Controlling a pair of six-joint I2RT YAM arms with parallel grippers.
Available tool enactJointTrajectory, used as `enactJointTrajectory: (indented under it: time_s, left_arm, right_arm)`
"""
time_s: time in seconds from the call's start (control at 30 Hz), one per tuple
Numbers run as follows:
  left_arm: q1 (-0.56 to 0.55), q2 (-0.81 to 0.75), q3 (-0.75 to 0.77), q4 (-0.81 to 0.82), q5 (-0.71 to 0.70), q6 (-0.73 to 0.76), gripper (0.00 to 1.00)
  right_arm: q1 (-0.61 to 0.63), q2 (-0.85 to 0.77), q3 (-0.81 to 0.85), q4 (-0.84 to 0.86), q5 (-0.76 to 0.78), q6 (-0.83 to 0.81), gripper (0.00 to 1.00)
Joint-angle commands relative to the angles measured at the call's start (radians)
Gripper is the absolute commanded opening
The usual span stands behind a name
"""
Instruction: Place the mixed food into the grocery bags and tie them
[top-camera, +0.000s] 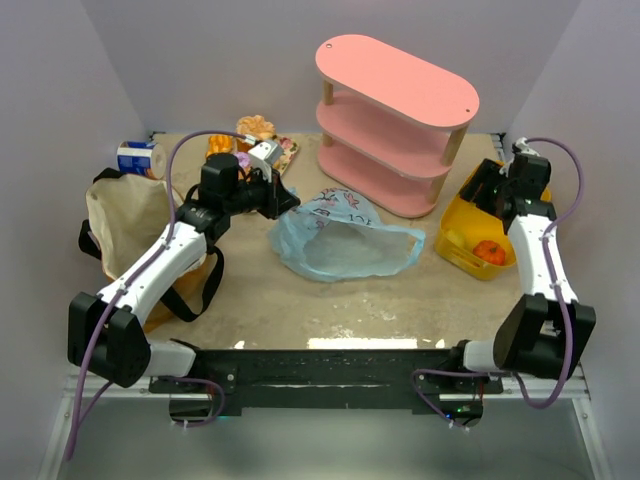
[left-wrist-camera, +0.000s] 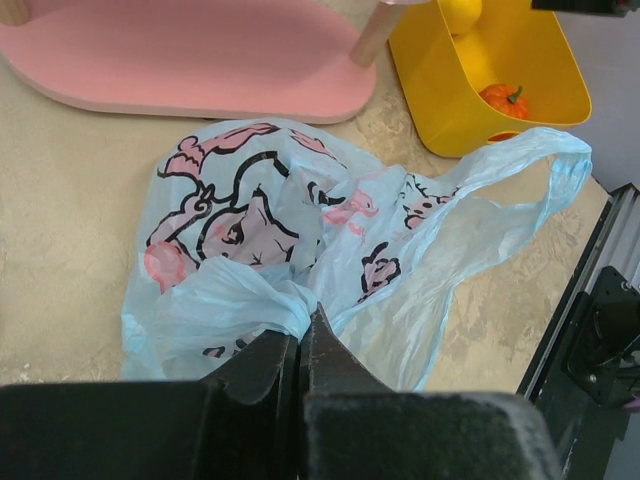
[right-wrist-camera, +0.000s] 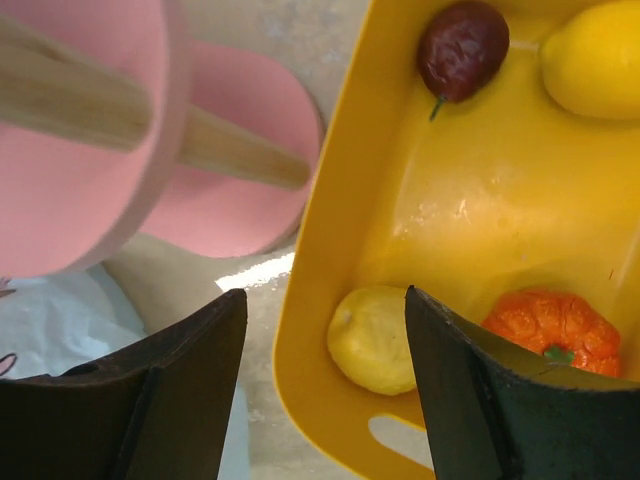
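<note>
Light-blue bag, its bunched edge clamped in the left fingers; right fingers apart above a yellow fruit. Tugging could tear the thin plastic.

Legend: Even, diffuse light from overhead fills the top external view. The table is bright, with a white glare strip along its near edge and only soft shadows at the foot of the pink shelf. In the left wrist view the light-blue plastic bag is sharp and lets light through, while the left gripper at the bottom edge is dark and soft. In the right wrist view the yellow basket carries a pale sheen, and the near fingers of the right gripper are underlit and blurred.
</note>
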Motion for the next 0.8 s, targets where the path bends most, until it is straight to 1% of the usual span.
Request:
enactJointTrajectory:
  time_s: [0.0, 0.03, 0.2, 0.27, 0.33, 0.4, 0.57, 0.77]
  left_arm:
    - [-0.002, -0.018, 0.019, 0.013, 0.000, 0.020, 0.00]
    - [-0.002, -0.021, 0.021, 0.010, -0.011, 0.024, 0.00]
    - [-0.002, -0.027, 0.022, 0.009, -0.013, 0.023, 0.00]
    - [-0.002, -0.024, 0.021, 0.014, 0.003, 0.017, 0.00]
    - [-0.002, -0.024, 0.021, 0.016, 0.006, 0.014, 0.00]
    - [-0.002, -0.026, 0.021, 0.016, 0.007, 0.014, 0.00]
    - [-0.002, -0.027, 0.022, 0.010, -0.003, 0.017, 0.00]
    - [-0.002, -0.029, 0.022, 0.008, -0.010, 0.021, 0.00]
  right_arm:
    - [-0.014, 0.077, -0.017, 0.020, -0.081, -0.003, 0.63]
    - [-0.014, 0.088, -0.027, 0.024, -0.084, -0.005, 0.61]
    - [-0.014, 0.100, -0.096, 0.041, -0.008, -0.010, 0.60]
    - [-0.014, 0.094, -0.122, 0.047, 0.015, -0.016, 0.64]
    - [-0.014, 0.092, -0.130, 0.037, 0.049, -0.031, 0.71]
    - [-0.014, 0.089, -0.149, 0.029, 0.087, -0.036, 0.74]
    - [-0.014, 0.115, -0.187, 0.046, 0.055, -0.014, 0.76]
    - [-0.014, 0.171, -0.179, 0.043, -0.043, 0.029, 0.77]
